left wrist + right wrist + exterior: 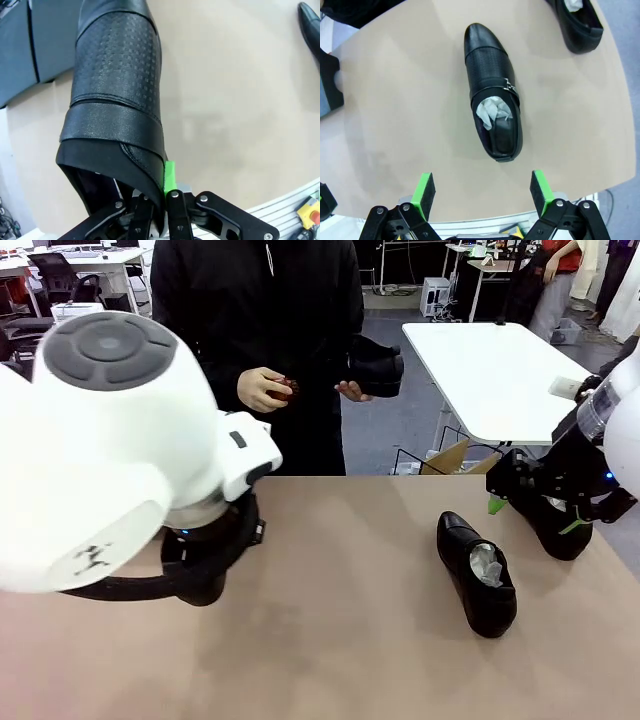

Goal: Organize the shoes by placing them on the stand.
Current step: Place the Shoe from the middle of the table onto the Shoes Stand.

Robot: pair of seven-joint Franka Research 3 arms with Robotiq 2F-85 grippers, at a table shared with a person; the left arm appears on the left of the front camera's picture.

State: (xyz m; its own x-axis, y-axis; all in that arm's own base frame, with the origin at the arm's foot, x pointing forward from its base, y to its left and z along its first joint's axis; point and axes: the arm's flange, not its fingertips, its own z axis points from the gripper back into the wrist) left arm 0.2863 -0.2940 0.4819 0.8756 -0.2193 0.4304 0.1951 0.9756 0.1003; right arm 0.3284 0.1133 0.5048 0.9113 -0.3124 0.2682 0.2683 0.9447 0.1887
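My left gripper (pixel 162 182) is shut on the heel collar of a black shoe (pixel 117 85), whose toe points away over the tan table. In the front view that gripper (pixel 205 575) sits low at the left, mostly behind its own white arm. My right gripper (pixel 481 192) is open and hovers over a second shoe (pixel 492 95) stuffed with white paper; in the front view this gripper (pixel 535 515) stands at the right edge above that shoe (pixel 560 540). A third shoe (pixel 477 570) lies right of centre. The person holds another shoe (pixel 377 365). The stand is partly in view at the top left of the left wrist view.
The person stands at the far side, with a small reddish thing (pixel 287 390) in the other hand. The tan table (pixel 330 640) is bare through the middle and front. A white table (pixel 490 370) stands behind on the right.
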